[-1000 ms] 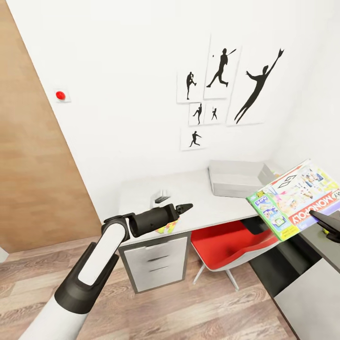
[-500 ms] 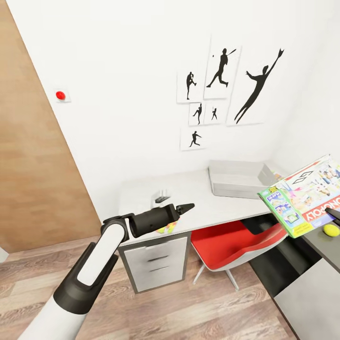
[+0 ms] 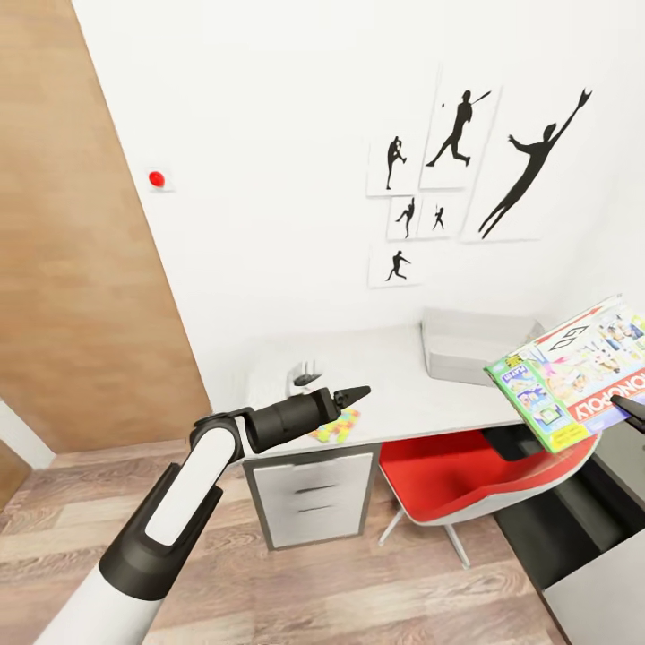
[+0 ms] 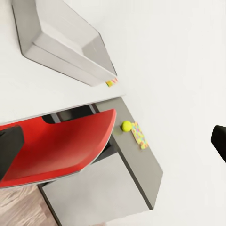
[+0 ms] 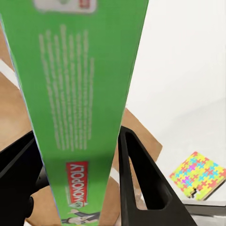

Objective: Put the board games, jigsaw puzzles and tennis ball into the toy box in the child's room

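Note:
My right gripper (image 3: 632,411) at the head view's right edge is shut on a green-edged Monopoly board game (image 3: 573,372), holding it tilted in the air over the red chair. In the right wrist view the box's green edge (image 5: 82,94) sits clamped between the black fingers (image 5: 141,179). The light grey toy box (image 3: 479,345) stands on the table (image 3: 403,376) against the wall. A jigsaw puzzle (image 3: 339,426) lies at the desk's front edge, just below my left gripper (image 3: 351,393), which is open and empty. The tennis ball (image 4: 126,125) and another jigsaw puzzle (image 4: 140,135) lie on the dark wing.
A red chair (image 3: 466,475) is tucked under the desk beside the white drawers (image 3: 313,497). A small grey stand (image 3: 306,374) sits on the desk. Wooden wardrobe doors (image 3: 81,269) fill the left. Wood-plank floor lies in front.
The head camera has turned left, so the whole scene has shifted right. The held board game rose and moved right a little before that. The left arm keeps its pose.

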{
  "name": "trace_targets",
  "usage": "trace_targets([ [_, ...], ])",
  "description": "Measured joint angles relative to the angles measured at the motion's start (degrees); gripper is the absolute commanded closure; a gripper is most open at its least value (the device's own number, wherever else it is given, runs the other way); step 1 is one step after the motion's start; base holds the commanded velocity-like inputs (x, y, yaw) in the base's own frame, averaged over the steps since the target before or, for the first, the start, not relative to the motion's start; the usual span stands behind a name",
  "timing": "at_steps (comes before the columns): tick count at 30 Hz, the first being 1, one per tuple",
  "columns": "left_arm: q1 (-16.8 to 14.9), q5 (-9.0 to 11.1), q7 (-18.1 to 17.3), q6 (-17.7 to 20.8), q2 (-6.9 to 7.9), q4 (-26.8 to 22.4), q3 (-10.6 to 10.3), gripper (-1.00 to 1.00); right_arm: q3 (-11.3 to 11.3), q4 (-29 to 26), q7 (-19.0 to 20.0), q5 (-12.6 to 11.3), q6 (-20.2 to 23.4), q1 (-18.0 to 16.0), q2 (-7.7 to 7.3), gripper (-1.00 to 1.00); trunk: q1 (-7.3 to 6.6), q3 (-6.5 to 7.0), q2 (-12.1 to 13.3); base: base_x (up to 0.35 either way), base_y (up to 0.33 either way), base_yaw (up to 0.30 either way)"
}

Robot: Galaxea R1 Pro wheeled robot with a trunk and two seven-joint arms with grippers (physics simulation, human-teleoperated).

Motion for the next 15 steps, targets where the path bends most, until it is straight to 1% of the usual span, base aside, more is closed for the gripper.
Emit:
trace_targets([
  [2, 0.01, -0.03, -0.05, -0.01, 0.00, 0.03, 0.01, -1.00, 0.03, -0.05, -0.03, -0.02, 0.01, 0.00, 0.04, 1.00, 0.00, 0.00, 0.00, 0.000, -0.214, 0.284],
  [5, 0.02, -0.03, -0.09, -0.01, -0.01, 0.03, 0.03, -1.00, 0.05, -0.08, -0.05, -0.02, 0.01, 0.00, 0.01, 1.00, 0.00, 0.00, 0.00, 0.000, -0.129, 0.287],
  [11, 0.02, 0.59, -0.29, 0.04, -0.43, -0.01, -0.08, -1.00, 0.08, -0.12, -0.07, 0.02, -0.02, 0.00, -0.09, 1.00, 0.00, 0.00, -0.01, 0.000, -0.032, 0.272],
  [15, -0.03, 0.74, -0.09, 0.39, -0.53, 0.02, -0.17, -1.00, -0.02, -0.13, -0.22, -0.04, 0.01, 0.01, -0.06, 1.00, 0.00, 0.00, -0.01, 0.000, -0.011, 0.143],
])
